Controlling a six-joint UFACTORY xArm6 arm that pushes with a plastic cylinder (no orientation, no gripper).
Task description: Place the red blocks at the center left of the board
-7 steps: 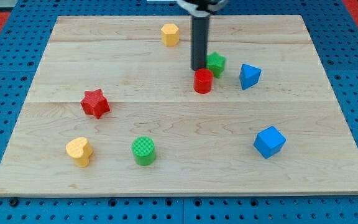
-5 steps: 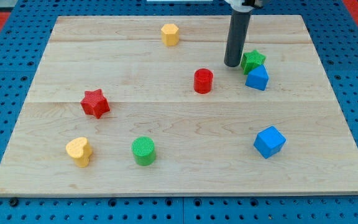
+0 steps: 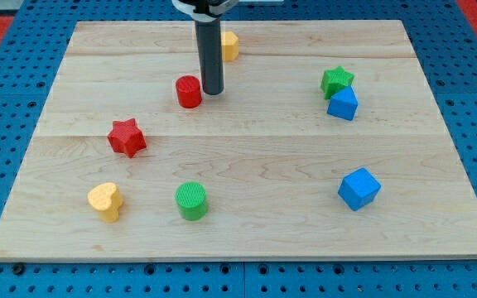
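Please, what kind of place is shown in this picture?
Probably a robotics lab bench: a wooden board lies on a blue perforated base, small coloured blocks such as a red star are scattered on it, and my tip stands just right of a red cylinder.

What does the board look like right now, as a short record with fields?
tip: my tip just right of the red cylinder, close or touching
red star: centre left
yellow blocks: one at the view's top behind the rod, a heart bottom left
green blocks: cylinder bottom, star right
blue blocks: one against the green star, a cube lower right
board: wooden
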